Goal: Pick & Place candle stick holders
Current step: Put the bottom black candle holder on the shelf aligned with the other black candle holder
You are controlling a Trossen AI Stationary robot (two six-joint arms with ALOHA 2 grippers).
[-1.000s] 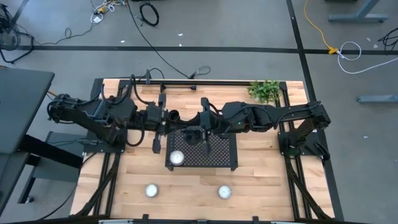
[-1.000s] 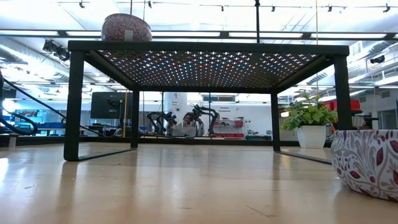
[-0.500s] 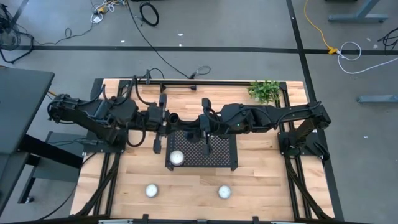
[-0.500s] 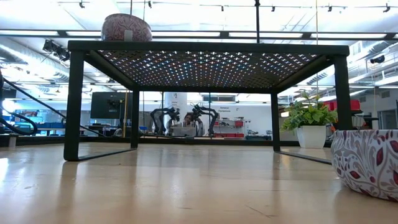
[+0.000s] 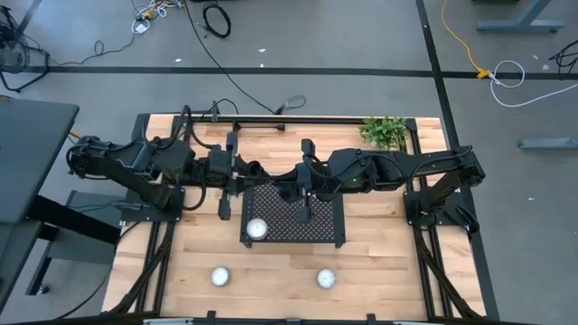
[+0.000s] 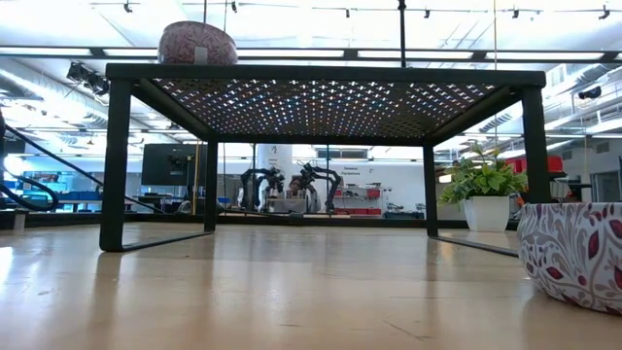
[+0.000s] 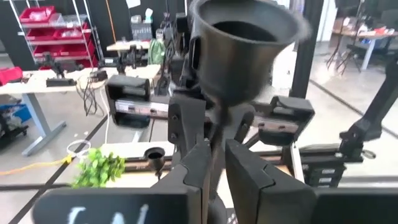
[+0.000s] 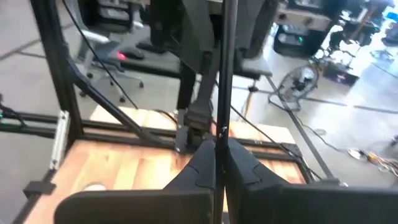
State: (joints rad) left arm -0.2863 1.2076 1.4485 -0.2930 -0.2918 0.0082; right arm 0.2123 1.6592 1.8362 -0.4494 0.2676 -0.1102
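Observation:
A black candle stick holder hangs upright between my two grippers, above the far left corner of the black perforated tray point(image 5: 318, 226). Its cup top point(image 7: 242, 43) shows large in the left wrist view and as a small ring point(image 5: 252, 169) from above. My left gripper point(image 7: 216, 163) comes level from the table's left, its fingers a narrow gap apart on either side of the stem. My right gripper point(image 8: 219, 158) comes from the right and is shut on the stem. A second holder point(image 7: 153, 155) stands on the table near the plant. My left gripper has the thin stem point(image 7: 215, 146) running up between its two fingers, below the cup; whether the fingers touch it I cannot tell. My right gripper pinches the upright stem point(image 8: 222, 127) between its two fingers, coming nearly level from the table's right and lying across it. The holder stands upright, lifted clear of the tray.
A patterned ball point(image 5: 256, 229) lies on the tray's near left corner. Two more round patterned pieces point(image 5: 219, 276) point(image 5: 326, 278) sit on the wood near the front edge. A potted plant point(image 5: 386, 132) stands at the far right corner.
My right gripper's wrist has shifted a little toward the table's right edge and has tipped slightly. The holder stays upright between the two grippers.

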